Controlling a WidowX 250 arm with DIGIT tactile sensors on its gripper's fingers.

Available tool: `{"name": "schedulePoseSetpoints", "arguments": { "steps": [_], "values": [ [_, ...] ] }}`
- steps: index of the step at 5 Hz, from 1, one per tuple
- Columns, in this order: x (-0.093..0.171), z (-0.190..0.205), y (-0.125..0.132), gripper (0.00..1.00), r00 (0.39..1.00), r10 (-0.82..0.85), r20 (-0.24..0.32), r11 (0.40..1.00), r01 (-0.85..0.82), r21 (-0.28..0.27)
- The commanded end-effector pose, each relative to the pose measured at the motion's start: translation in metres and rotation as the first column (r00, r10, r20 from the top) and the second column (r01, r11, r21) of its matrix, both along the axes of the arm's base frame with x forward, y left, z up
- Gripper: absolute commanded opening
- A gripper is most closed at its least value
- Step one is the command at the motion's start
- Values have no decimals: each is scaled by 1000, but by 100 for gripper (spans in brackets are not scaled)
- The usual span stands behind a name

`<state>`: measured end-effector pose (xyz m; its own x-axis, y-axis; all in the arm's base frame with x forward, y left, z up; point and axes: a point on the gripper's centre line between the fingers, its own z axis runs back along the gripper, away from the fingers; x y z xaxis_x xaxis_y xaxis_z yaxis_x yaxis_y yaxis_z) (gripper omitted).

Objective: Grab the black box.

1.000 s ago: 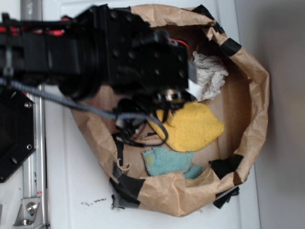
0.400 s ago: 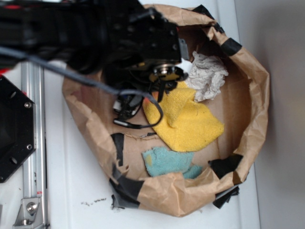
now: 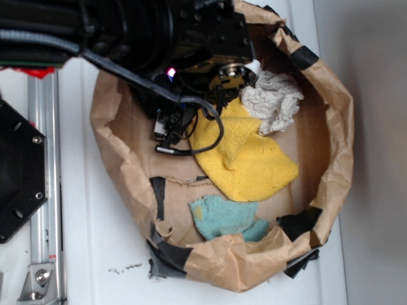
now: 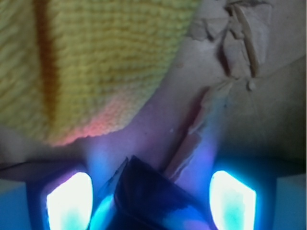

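Note:
In the wrist view the black box (image 4: 148,196) is a glossy dark block lying on the brown paper floor at the bottom of the frame. It sits between my two glowing fingertips (image 4: 69,201). My gripper (image 4: 151,201) is open around it, with a gap on each side. The yellow cloth (image 4: 96,62) lies just beyond the box. In the exterior view the arm and gripper (image 3: 168,124) hang low over the upper left of the paper bag (image 3: 337,146), and the box is hidden beneath them.
Inside the bag lie the yellow cloth (image 3: 245,159), a white rag (image 3: 273,101) and a teal cloth (image 3: 226,216). Black tape strips (image 3: 299,222) patch the bag rim. A large black hexagonal plate (image 3: 19,171) and a metal rail (image 3: 44,222) are at the left.
The arm has shifted toward the top of the exterior view, uncovering more of the yellow cloth and the bag floor. The cloths have not moved.

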<state>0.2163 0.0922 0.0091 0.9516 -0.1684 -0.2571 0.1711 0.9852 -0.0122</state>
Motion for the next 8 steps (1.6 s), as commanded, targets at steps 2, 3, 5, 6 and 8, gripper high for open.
{"name": "schedulePoseSetpoints", "arguments": {
  "steps": [2, 3, 5, 6, 8],
  "values": [
    [-17, 30, 4, 0, 996, 38, 81, 999, -40, 18],
    [-10, 78, 4, 0, 977, 74, 202, 996, -82, 33],
    [-9, 103, -8, 0, 959, 114, 259, 993, -116, -4],
    [-13, 92, -12, 0, 960, 155, 233, 988, -153, -25],
    [-26, 105, -23, 100, 948, 222, 229, 975, -216, -52]
  ]
}}
